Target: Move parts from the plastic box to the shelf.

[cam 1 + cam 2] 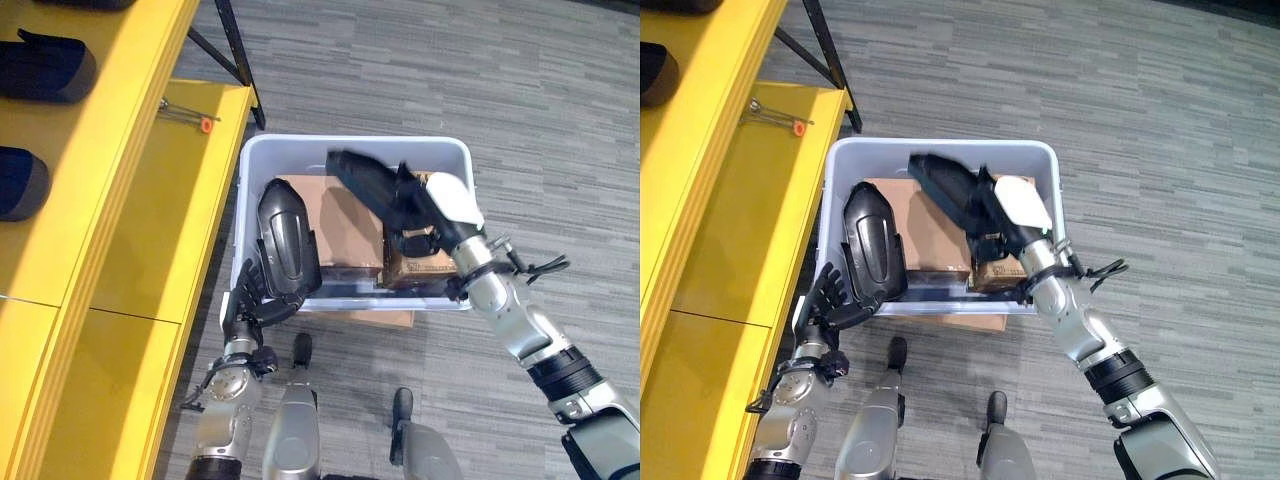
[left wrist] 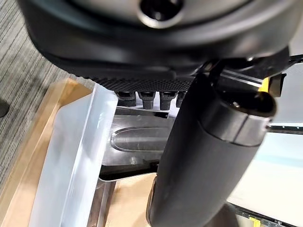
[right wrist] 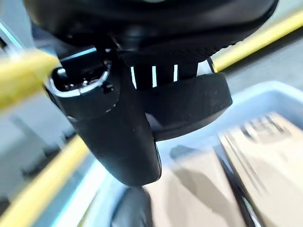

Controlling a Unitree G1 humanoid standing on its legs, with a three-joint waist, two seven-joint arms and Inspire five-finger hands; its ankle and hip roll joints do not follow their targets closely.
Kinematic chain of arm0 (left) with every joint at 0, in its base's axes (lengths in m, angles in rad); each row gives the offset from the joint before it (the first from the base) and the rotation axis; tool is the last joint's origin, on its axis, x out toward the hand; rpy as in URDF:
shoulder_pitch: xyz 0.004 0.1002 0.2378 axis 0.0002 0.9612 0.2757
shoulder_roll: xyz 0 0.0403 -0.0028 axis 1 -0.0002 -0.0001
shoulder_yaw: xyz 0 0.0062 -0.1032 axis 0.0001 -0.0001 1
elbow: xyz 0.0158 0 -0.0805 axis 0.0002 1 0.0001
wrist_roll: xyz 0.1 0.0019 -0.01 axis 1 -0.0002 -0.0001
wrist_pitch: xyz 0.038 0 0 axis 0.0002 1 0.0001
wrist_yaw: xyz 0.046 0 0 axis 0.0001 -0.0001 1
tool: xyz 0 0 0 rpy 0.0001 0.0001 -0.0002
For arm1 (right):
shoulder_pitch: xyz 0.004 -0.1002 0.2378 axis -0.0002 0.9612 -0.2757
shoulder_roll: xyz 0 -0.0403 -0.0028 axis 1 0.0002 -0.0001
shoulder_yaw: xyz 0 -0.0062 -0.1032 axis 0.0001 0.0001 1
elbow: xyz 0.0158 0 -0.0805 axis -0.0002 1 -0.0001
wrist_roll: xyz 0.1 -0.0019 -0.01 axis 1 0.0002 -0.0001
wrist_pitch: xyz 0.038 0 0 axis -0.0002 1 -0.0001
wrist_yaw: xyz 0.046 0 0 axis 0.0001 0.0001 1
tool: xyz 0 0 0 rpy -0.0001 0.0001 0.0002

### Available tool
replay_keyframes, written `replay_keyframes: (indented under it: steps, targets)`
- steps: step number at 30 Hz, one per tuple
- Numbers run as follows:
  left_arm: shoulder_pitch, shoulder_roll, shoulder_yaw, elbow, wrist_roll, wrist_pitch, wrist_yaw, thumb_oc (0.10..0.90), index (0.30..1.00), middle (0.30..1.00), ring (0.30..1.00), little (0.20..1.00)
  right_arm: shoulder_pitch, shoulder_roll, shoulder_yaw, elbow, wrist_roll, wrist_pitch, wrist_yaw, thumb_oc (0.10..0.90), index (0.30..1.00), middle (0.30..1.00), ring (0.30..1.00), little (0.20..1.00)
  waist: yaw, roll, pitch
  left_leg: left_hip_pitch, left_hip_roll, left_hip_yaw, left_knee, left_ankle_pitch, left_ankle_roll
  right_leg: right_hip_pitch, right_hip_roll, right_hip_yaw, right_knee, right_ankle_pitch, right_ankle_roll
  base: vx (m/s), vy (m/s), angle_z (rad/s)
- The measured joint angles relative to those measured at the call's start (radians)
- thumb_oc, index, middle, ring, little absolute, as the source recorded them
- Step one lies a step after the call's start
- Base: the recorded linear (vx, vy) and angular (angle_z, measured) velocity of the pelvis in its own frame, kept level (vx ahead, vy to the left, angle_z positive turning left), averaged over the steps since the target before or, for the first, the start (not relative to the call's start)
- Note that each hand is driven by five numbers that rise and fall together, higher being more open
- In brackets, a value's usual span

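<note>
Both arms are in the plastic box [image 1: 455,160] at once. The right robot hand [image 1: 425,205] has its fingers and thumb curled around a long black part [image 1: 358,175], lifted clear above the cardboard inside, tilted, its far end pointing away from the robot hand toward the box's back wall. The left robot hand [image 1: 252,295] sits at the box's near left corner, fingers spread up against the underside of a rounded black part [image 1: 288,240] that lies lengthwise along the left wall; whether it truly grips that part, I cannot tell.

Under the right robot hand lies a closed cardboard carton [image 1: 345,225], and just beside the wrist a small brown carton [image 1: 425,262]. The box's rim stands between the left robot hand and the yellow shelf [image 1: 120,230], which runs along that arm's outer side. More dark parts [image 1: 45,65] already rest on the shelf's upper level, and an orange-tipped metal tool [image 1: 190,120] lies on its lower ledge. The box sits on grey striped carpet [image 1: 540,100].
</note>
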Motion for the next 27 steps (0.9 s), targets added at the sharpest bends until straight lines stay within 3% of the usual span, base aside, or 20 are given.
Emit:
replay_keyframes:
  steps: [3, 6, 17, 21, 23, 24, 26, 27]
  targets:
    - [0.010, 0.001, 0.000, -0.006, 0.000, 0.012, -0.022, 0.900, 1.000, 1.000, 1.000, 1.000, 0.007, 0.044, -0.064, -0.043, 0.004, 0.004, 0.001, 0.400, 0.300, 0.300, 0.300, 0.300, -0.008, 0.006, -0.003, 0.056, -0.002, 0.023, -0.016, -0.010, 0.003, 0.044, -0.008, 0.009, -0.015, 0.002, 0.001, 0.07, -0.035, -0.15]
    - [0.010, 0.001, -0.001, -0.011, 0.000, 0.012, -0.042, 0.900, 1.000, 1.000, 1.000, 1.000, 0.017, 0.043, -0.092, -0.103, 0.013, 0.001, 0.001, 0.400, 0.300, 0.300, 0.300, 0.300, -0.021, 0.031, -0.018, 0.069, -0.003, 0.023, -0.017, -0.015, 0.005, 0.061, -0.008, 0.005, -0.024, 0.002, 0.001, 0.02, -0.022, 0.01]
    - [0.031, -0.023, -0.008, -0.040, 0.001, 0.014, -0.062, 0.900, 1.000, 1.000, 1.000, 1.000, 0.029, 0.029, -0.104, -0.133, 0.016, 0.001, 0.002, 0.400, 0.300, 0.300, 0.300, 0.300, -0.068, 0.081, -0.051, 0.113, 0.004, 0.024, -0.011, -0.019, 0.012, 0.088, 0.007, 0.018, 0.006, -0.009, -0.001, -0.07, -0.074, -0.02]
    - [0.076, -0.066, -0.011, -0.037, 0.000, 0.016, -0.062, 0.900, 1.000, 1.000, 1.000, 1.000, 0.033, 0.010, -0.101, -0.133, 0.030, 0.001, 0.002, 0.400, 0.300, 0.300, 0.300, 0.300, -0.086, 0.114, -0.071, 0.111, 0.015, 0.018, 0.000, -0.013, 0.025, 0.059, 0.021, 0.025, 0.087, -0.053, 0.000, -0.20, -0.148, 0.03]
    - [0.100, -0.077, -0.016, -0.037, 0.000, 0.021, -0.062, 0.900, 1.000, 1.000, 1.000, 1.000, 0.035, 0.009, -0.094, -0.133, 0.034, 0.001, 0.001, 0.400, 0.300, 0.300, 0.300, 0.300, -0.086, 0.133, -0.082, 0.106, 0.021, 0.009, 0.005, -0.003, 0.054, 0.033, 0.038, 0.022, 0.128, -0.067, -0.010, -0.31, -0.257, 0.04]
    - [0.120, -0.090, -0.015, -0.037, 0.000, 0.021, -0.062, 0.900, 1.000, 1.000, 1.000, 1.000, 0.027, -0.003, -0.077, -0.133, 0.035, 0.000, -0.001, 0.400, 0.300, 0.300, 0.300, 0.300, -0.082, 0.149, -0.082, 0.080, 0.038, -0.017, 0.019, 0.015, 0.061, -0.032, 0.056, 0.022, 0.235, -0.122, -0.024, -0.27, -0.250, 0.13]
    - [0.138, -0.101, -0.006, -0.040, 0.000, 0.018, -0.063, 0.900, 1.000, 1.000, 1.000, 1.000, 0.021, -0.004, -0.052, -0.131, 0.048, 0.000, -0.003, 0.400, 0.300, 0.300, 0.300, 0.300, -0.075, 0.163, -0.082, 0.048, 0.059, -0.035, 0.017, 0.032, 0.061, -0.101, 0.092, 0.032, 0.345, -0.165, -0.049, -0.19, -0.205, 0.22]
    - [0.143, -0.101, -0.007, -0.034, -0.001, 0.024, -0.061, 0.900, 1.000, 1.000, 1.000, 1.000, 0.022, -0.002, -0.038, -0.131, 0.053, 0.000, -0.003, 0.400, 0.300, 0.300, 0.300, 0.300, -0.068, 0.170, -0.081, 0.041, 0.071, -0.036, 0.000, 0.010, 0.120, -0.126, 0.107, 0.022, 0.383, -0.179, -0.057, -0.21, -0.235, 0.39]
